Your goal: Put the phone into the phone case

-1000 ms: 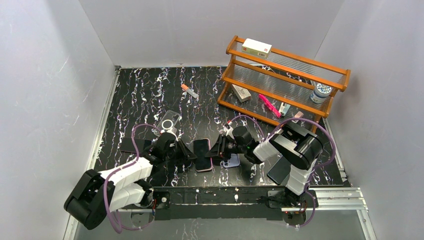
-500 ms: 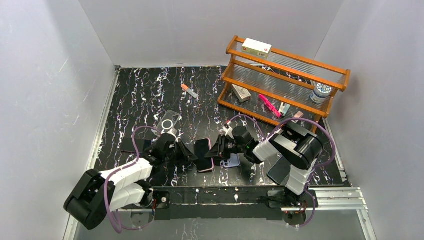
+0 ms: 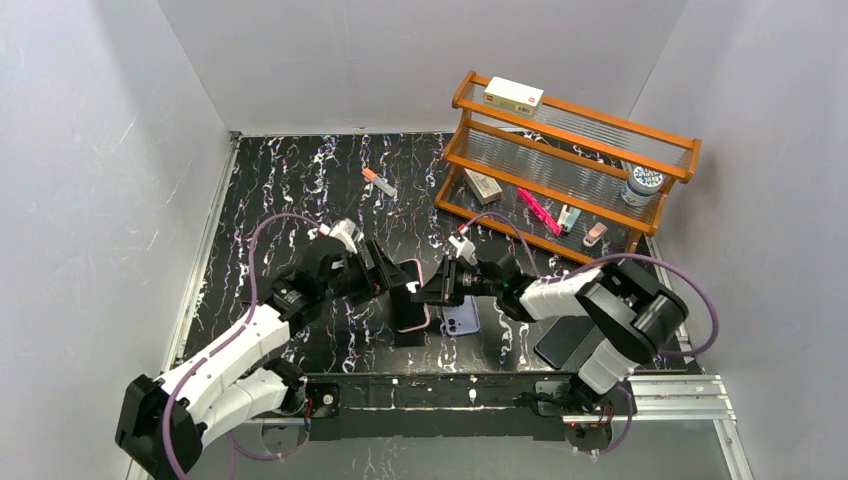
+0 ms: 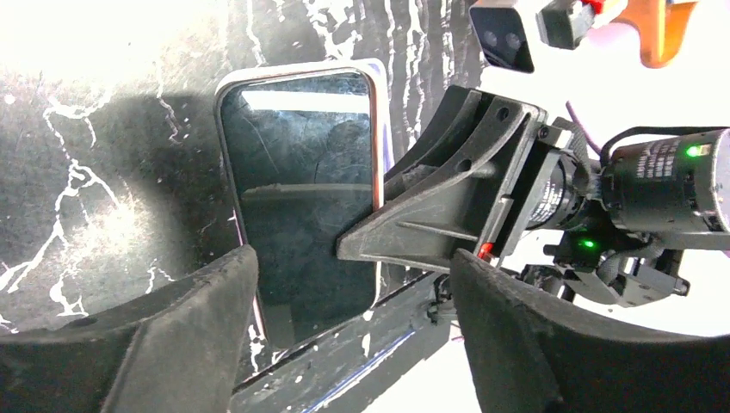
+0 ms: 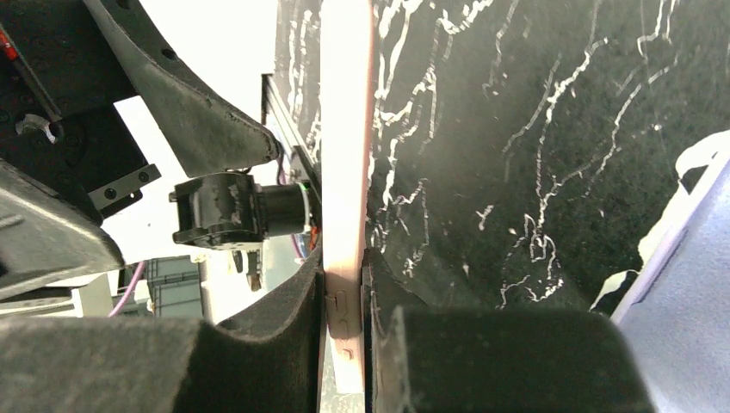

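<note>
The phone [image 3: 410, 298] has a dark screen and a pink rim that looks like the phone case round its edge. It hangs tilted a little above the table. My right gripper [image 3: 430, 291] is shut on its right long edge; in the right wrist view the pink edge [image 5: 346, 155] with its button bumps is pinched between both pads of my right gripper [image 5: 344, 277]. My left gripper [image 3: 390, 284] stands open at the phone's left side. In the left wrist view the screen [image 4: 301, 198] shows between the spread fingers of my left gripper [image 4: 353, 258], which do not touch it.
A lilac phone-shaped piece [image 3: 461, 319] lies flat just right of the held phone. A dark slab [image 3: 560, 341] lies near the right arm's base and another dark sheet [image 3: 262, 291] at the left. A wooden rack [image 3: 572, 160] with small items stands back right. A small tube [image 3: 378, 182] lies farther back.
My left gripper has opened and let go of the phone, and the left arm has stretched farther back. My right gripper has tightened on the phone's edge and lifted it slightly away.
</note>
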Motion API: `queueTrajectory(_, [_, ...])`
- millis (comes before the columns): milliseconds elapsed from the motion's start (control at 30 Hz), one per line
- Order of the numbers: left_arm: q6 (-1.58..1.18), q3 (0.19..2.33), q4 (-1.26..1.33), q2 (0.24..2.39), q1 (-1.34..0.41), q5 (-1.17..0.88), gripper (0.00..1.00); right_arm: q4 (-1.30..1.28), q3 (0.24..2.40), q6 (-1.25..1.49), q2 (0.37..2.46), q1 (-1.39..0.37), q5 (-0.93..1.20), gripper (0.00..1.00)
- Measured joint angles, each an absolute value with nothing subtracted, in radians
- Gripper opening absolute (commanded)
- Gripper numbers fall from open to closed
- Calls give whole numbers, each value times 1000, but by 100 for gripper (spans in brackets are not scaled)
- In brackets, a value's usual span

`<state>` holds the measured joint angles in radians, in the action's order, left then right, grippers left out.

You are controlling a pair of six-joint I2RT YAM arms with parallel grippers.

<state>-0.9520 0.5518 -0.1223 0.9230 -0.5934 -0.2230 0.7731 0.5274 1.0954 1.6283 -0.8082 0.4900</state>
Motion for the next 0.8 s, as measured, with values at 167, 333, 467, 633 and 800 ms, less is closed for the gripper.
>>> queueTrajectory(167, [-903, 682, -220, 917, -593, -222, 98, 725, 527, 1067, 1519, -770, 511, 1])
queueTrajectory(333, [-870, 788, -270, 920, -593, -249, 98, 676, 527, 1045, 1391, -730, 566, 1])
queueTrajectory(467, [-865, 815, -269, 911, -593, -280, 95, 651, 527, 1040, 1306, -710, 610, 1])
queueTrajectory(633, [-889, 815, -248, 891, -593, -330, 92, 686, 508, 1080, 1222, -701, 647, 1])
queueTrajectory(800, [-947, 787, -149, 837, -593, -375, 90, 807, 476, 1179, 1197, -701, 682, 1])
